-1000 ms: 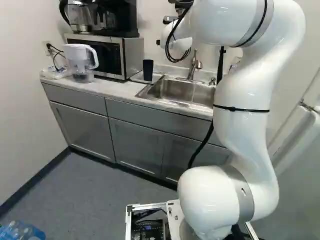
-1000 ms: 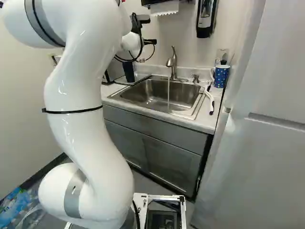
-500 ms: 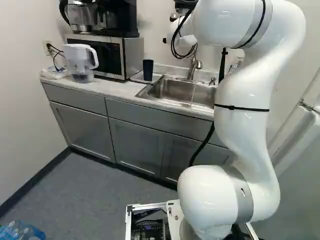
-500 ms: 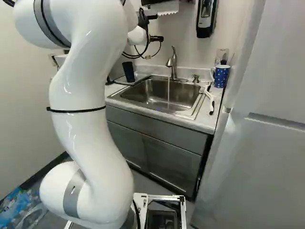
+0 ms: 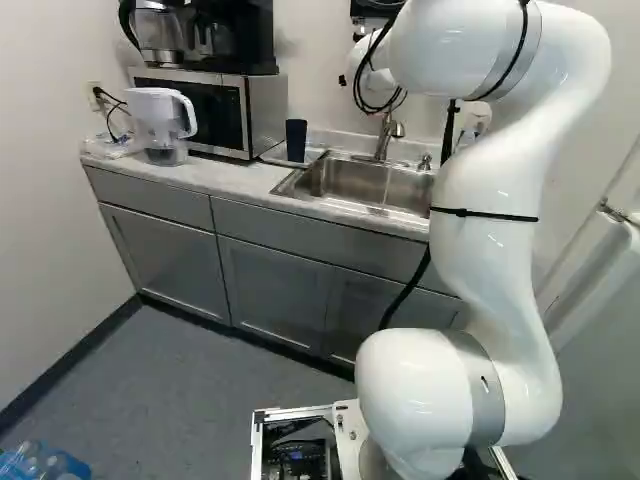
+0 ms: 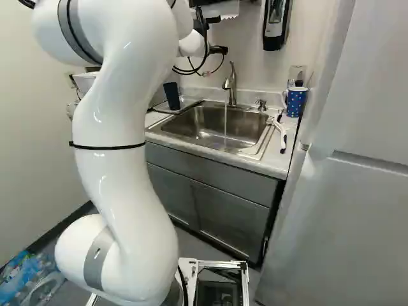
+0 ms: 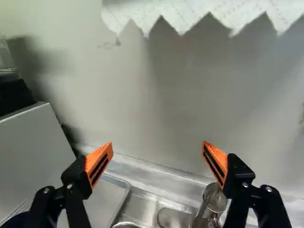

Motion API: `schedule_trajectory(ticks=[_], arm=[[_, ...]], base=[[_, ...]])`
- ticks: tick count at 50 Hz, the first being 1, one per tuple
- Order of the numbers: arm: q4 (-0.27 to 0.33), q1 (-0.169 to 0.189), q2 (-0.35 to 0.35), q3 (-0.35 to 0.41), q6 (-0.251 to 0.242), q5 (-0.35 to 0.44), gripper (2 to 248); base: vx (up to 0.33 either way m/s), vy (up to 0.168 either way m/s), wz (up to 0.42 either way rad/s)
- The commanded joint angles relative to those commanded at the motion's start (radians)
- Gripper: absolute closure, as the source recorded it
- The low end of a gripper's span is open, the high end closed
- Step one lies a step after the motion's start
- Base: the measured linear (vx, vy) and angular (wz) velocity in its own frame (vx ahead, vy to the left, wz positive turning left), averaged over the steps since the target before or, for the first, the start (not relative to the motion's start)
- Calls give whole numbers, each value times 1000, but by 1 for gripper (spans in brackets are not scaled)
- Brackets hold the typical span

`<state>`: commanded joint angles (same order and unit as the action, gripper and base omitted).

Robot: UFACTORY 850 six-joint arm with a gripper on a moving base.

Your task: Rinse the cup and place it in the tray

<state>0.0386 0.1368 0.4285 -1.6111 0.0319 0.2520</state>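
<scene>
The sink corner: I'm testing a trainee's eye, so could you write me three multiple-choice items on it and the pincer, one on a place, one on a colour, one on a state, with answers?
1. Where is the dark cup?
A. On the floor
B. Between the microwave and the sink basin
C. Inside the cupboard

2. What colour is the mug with light dots?
A. Blue
B. Red
C. Green

3. How is the pincer?
A. Shut on the cup
B. Shut on nothing
C. Open, holding nothing

Answers:
1: B, the left base view shows the cup right of the microwave and left of the basin.
2: A, the right base view shows its blue side.
3: C, the wrist view shows the orange pads wide apart with only wall and counter edge beyond.
</scene>
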Motion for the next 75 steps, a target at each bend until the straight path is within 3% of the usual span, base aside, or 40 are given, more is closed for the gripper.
schedule_trajectory(ticks=[15, 44, 75], arm=[[0, 30, 16, -19, 0, -35, 3], [0, 30, 17, -20, 0, -115, 3], [0, 33, -30, 37, 0, -187, 3]], base=[[0, 0, 0], [0, 0, 0], [0, 0, 0]])
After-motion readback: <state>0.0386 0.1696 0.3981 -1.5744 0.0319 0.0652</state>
